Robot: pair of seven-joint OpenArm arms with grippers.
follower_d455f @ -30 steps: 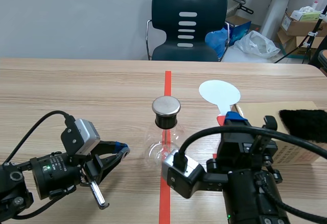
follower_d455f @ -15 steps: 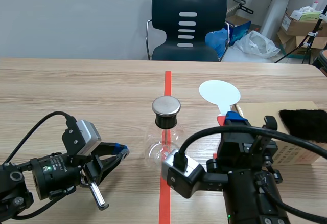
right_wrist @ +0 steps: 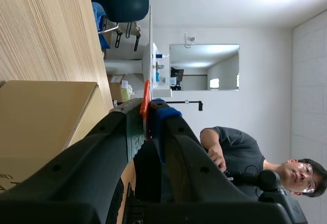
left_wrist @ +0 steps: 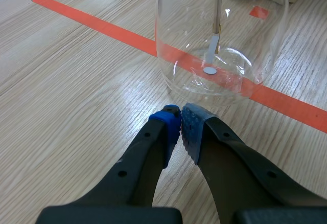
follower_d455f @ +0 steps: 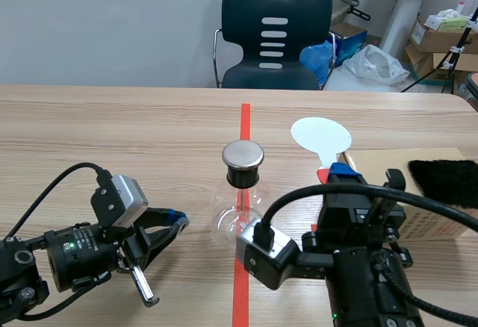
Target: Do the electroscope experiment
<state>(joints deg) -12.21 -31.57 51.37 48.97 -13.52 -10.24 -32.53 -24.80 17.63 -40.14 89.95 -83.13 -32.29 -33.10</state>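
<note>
Table (follower_d455f: 112,133): pale wood grain, with an orange-red tape line (follower_d455f: 245,118) running away from the robot down its middle.

Cardboard box (follower_d455f: 429,222): lies on the table at the right, beside the right arm. It looks stiff and light, and the task likely does not need it handled.

Electroscope (follower_d455f: 240,200): a clear round flask standing upright on the tape line at the table's centre, between the two arms. The thin, smooth glass is probably fragile and slippery, so I would not squeeze the bulb. It is best left standing, or steadied low at the base.

Paddle (follower_d455f: 321,136): a flat white disc on a short red handle, raised just right of the flask and apart from it. It seems light and rigid, and the handle is the sensible place to hold it.

Fur cloth (follower_d455f: 444,181): a dark, shaggy patch on top of the box, likely soft and limp. A pinch from above should lift it.

Right tool (follower_d455f: 336,172): clenched on the paddle's red handle, which is pressed between the pads in the right wrist view.

Left tool (left_wrist: 180,124): pads pressed together on nothing, low over the table just left of the flask's base without touching it.

Cap (follower_d455f: 243,155): a round metal disc on the flask's dark neck. This is the spot to touch or approach.

Foil leaf (left_wrist: 213,45): hangs from a thin rod inside the glass. It looks very delicate.
</note>
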